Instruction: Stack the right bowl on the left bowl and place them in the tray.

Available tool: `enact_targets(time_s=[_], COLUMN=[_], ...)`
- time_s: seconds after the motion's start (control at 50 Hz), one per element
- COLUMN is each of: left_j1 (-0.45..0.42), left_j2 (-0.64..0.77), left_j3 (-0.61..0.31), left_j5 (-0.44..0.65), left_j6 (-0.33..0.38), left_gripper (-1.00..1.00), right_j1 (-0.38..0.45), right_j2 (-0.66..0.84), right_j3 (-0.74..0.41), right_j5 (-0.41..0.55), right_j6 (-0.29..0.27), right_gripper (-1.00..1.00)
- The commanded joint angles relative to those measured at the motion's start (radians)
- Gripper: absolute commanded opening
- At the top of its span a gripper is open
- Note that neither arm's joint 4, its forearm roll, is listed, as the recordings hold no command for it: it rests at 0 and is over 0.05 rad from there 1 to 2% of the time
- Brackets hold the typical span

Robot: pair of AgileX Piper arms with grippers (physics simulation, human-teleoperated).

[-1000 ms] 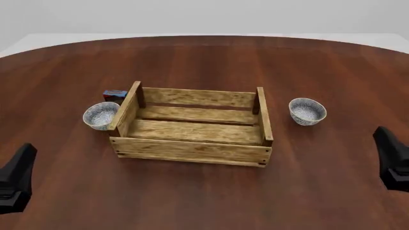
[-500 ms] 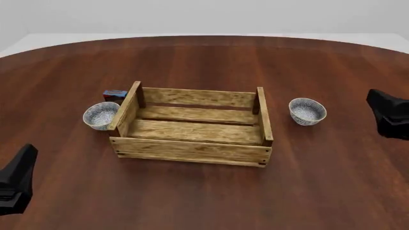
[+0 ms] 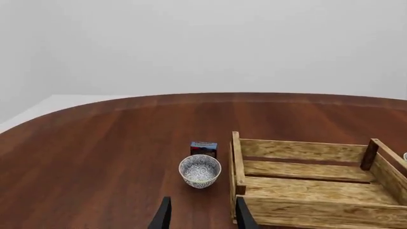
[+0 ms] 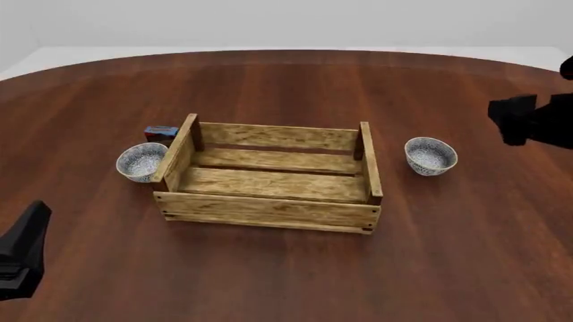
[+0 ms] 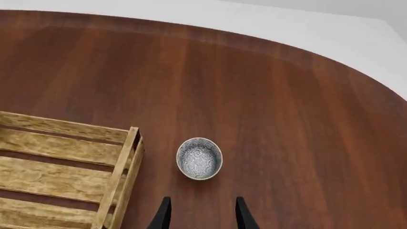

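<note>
The right bowl, small and white with blue-grey speckles, stands upright on the table just right of the tray. Its twin, the left bowl, stands against the tray's left end board. The tray is a light-wood slatted crate and holds nothing. My right gripper is open and hovers above the table with the right bowl a short way ahead of its fingertips. My left gripper is open too, back near the table's near edge, with the left bowl ahead of it.
A small blue-and-red box sits just behind the left bowl, close to the tray's far left corner. The right arm shows at the front view's right edge, the left arm at its lower left corner.
The right arm has lifted from the near right of the table and swung forward to hang right of the right bowl. The left arm, both bowls and the tray have not moved.
</note>
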State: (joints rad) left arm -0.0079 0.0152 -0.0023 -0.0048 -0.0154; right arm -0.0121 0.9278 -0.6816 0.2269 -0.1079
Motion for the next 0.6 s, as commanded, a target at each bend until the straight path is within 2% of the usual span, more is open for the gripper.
enact_targets(time_s=[0.02,0.12,0.48,0.5,0.52,0.56,0.6], left_j1=[0.006,0.022,0.022,-0.003,0.021,0.018,0.019], left_j2=[0.001,-0.01,-0.01,-0.01,-0.013,-0.012,-0.013], left_j3=[-0.001,-0.011,-0.011,-0.018,-0.016,-0.016,-0.016], left_j5=[0.003,0.021,0.021,0.038,0.027,0.026,0.026], left_j6=[-0.004,-0.011,-0.011,-0.033,-0.009,-0.009,-0.008], left_gripper=[1.0,1.0,1.0,1.0,1.0,1.0,1.0], right_j1=[-0.004,-0.001,-0.001,-0.016,-0.003,-0.029,-0.016], right_j2=[0.135,0.192,0.192,0.287,0.205,0.22,0.226], right_j3=[-0.096,-0.127,-0.127,-0.193,-0.13,-0.151,-0.168], right_j5=[0.026,0.022,0.022,0.061,0.019,0.031,0.054], right_j6=[-0.008,-0.007,-0.007,-0.034,-0.009,-0.019,-0.02], right_gripper=[1.0,1.0,1.0,1.0,1.0,1.0,1.0])
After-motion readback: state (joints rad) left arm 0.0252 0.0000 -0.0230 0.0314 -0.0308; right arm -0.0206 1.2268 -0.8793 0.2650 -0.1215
